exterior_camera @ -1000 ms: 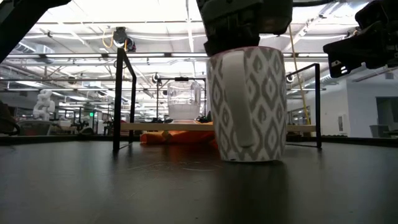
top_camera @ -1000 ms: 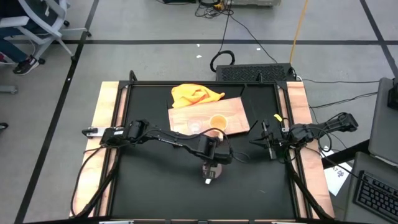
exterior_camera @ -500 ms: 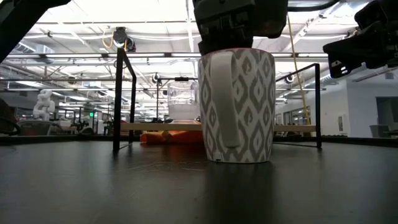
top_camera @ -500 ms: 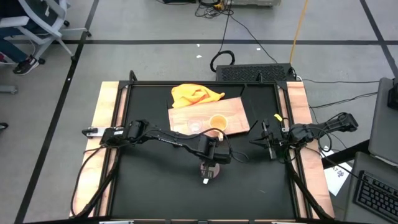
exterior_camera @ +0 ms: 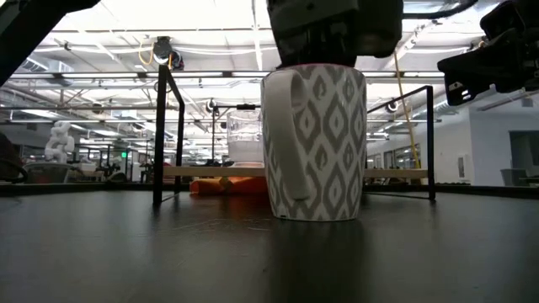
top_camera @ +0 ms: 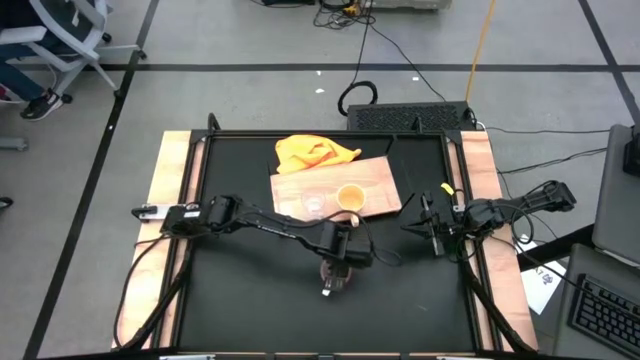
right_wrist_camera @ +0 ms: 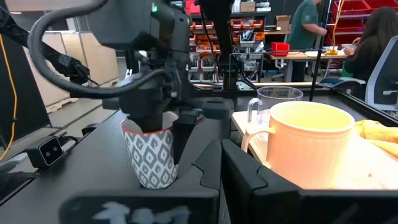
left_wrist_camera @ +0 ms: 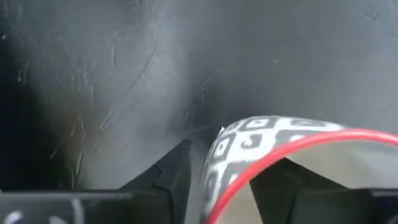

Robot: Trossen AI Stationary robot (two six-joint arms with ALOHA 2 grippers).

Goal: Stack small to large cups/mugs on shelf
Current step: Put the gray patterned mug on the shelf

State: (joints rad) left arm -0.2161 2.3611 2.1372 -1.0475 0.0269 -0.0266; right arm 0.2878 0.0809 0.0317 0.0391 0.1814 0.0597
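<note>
The black table (top_camera: 250,290) fills the middle of the high view. It has pale wooden strips down both sides.

Two dark arms reach over it. The left arm stretches from the left side to the middle of the table. The right arm waits by the right edge.

The shelf (top_camera: 378,180) is a flat light-brown wooden board. It lies tilted at the far part of the table. A yellow cloth (top_camera: 312,152) sits bunched at its far left corner, touching it.

The white mug (exterior_camera: 316,143) has a grey leaf pattern, a red rim and a handle. It stands upright on the bare table, in front of the shelf and apart from it.

The yellow-orange mug (top_camera: 350,196) stands upright on the shelf, near the front edge.

The tiny clear glass cup (top_camera: 314,203) stands on the shelf too, just left of the yellow-orange mug.

The left gripper (top_camera: 338,262) is right above the white mug. Its fingers (left_wrist_camera: 171,174) are spread, one outside the mug wall and one inside. From the pictures I cannot tell if they touch the wall.

The right gripper (top_camera: 424,227) hangs near the right edge of the table, well apart from the mugs. Its fingers are pressed together on nothing.
</note>
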